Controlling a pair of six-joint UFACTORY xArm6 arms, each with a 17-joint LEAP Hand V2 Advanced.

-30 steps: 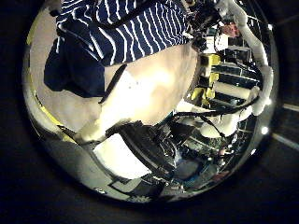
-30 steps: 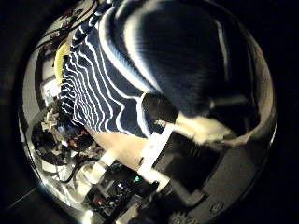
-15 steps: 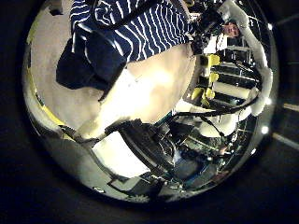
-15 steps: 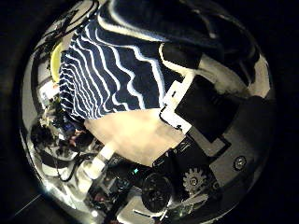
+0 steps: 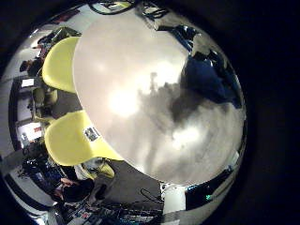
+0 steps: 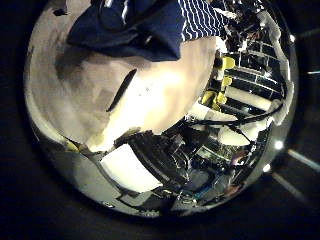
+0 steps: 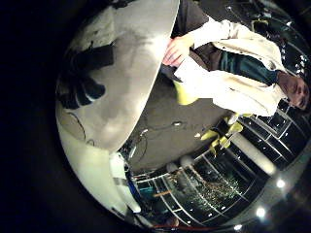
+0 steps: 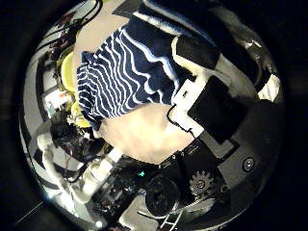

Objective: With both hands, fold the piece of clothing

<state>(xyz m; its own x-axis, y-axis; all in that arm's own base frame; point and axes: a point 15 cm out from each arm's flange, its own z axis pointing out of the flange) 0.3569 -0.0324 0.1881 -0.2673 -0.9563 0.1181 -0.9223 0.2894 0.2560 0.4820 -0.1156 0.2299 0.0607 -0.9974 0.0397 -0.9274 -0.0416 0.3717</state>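
The striped garment (image 8: pixel 125 67) lies bunched on the round table (image 8: pixel 144 144) close under my right hand (image 8: pixel 207 96), whose fingers curl onto its plain folded edge. In the left thumb side view the same garment (image 6: pixel 140 25) hangs in folds at the rim of the picture, its striped part (image 6: pixel 200 15) beside the plain part, gathered at my left hand (image 6: pixel 150 160). Bare table (image 6: pixel 80 90) lies below that palm. The left little finger side view shows the table (image 5: pixel 122 66) with a ragged shadow (image 5: pixel 173 98) on it.
Two chairs (image 5: pixel 70 141) stand at the table's edge near my left hand. A hand (image 7: pixel 83 78) reaches over the table (image 7: pixel 117 116) in the right little finger side view; I cannot tell which one. Furniture and racks crowd the room around the table.
The cloth fills less of both thumb side views. In the left one it has slid to the rim and more bare table shows. The right palm has drawn back from the stripes.
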